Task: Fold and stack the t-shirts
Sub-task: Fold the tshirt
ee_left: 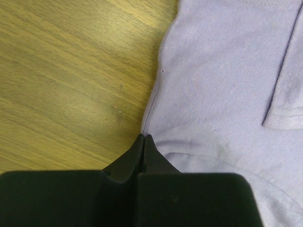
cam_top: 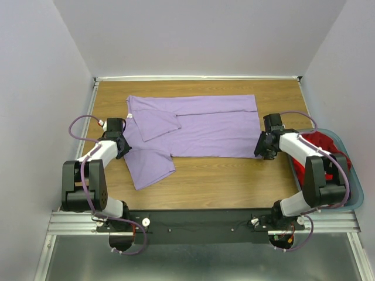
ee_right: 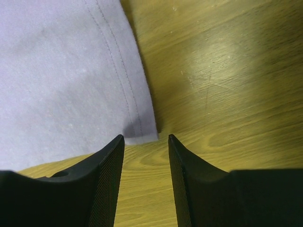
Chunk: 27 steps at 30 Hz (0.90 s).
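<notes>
On wooden table (cam_top: 234,181), centre-back — lavender t-shirt (cam_top: 205,126), flat, sideways, hem to right, far sleeve folded in over body, near sleeve splayed toward left arm. At shoulder end of near sleeve seam on left edge: left gripper (ee_left: 143,142), fingers pressed fully together, tips touching cloth edge; pinching cloth or not, cannot tell. At near hem corner: right gripper (ee_right: 146,138), parted to moderate gap, corner just ahead between tips, nothing gripped. In teal basket (cam_top: 354,196), far right — red t-shirt (cam_top: 319,146), bunched.
</notes>
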Available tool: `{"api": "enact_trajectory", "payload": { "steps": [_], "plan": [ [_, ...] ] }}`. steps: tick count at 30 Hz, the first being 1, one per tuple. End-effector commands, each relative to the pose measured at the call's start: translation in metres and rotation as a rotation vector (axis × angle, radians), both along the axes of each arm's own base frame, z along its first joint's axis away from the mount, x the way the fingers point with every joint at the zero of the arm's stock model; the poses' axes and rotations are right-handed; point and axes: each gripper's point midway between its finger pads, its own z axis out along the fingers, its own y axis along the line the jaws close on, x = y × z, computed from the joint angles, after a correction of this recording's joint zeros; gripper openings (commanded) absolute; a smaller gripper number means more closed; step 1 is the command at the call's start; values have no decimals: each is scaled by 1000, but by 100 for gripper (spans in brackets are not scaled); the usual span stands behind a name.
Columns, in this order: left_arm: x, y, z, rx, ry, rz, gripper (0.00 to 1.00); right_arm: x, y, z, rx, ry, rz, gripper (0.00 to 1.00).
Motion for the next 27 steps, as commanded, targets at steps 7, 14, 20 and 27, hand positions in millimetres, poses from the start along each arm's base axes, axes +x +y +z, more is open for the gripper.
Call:
{"api": "enact_trajectory", "payload": {
  "steps": [7,14,20,27],
  "plan": [
    [0,-3,5,-1,-15,-19,0,7,-6,-6,11,-3,-37,49],
    [0,-3,5,1,-15,-17,0,0,-5,-21,25,29,-39,49],
    [-1,-2,5,5,-13,-15,0,-5,-4,-26,40,44,-43,38],
    [-4,-2,6,3,-12,-2,0,-10,-13,-22,26,32,-69,6]
  ]
}}
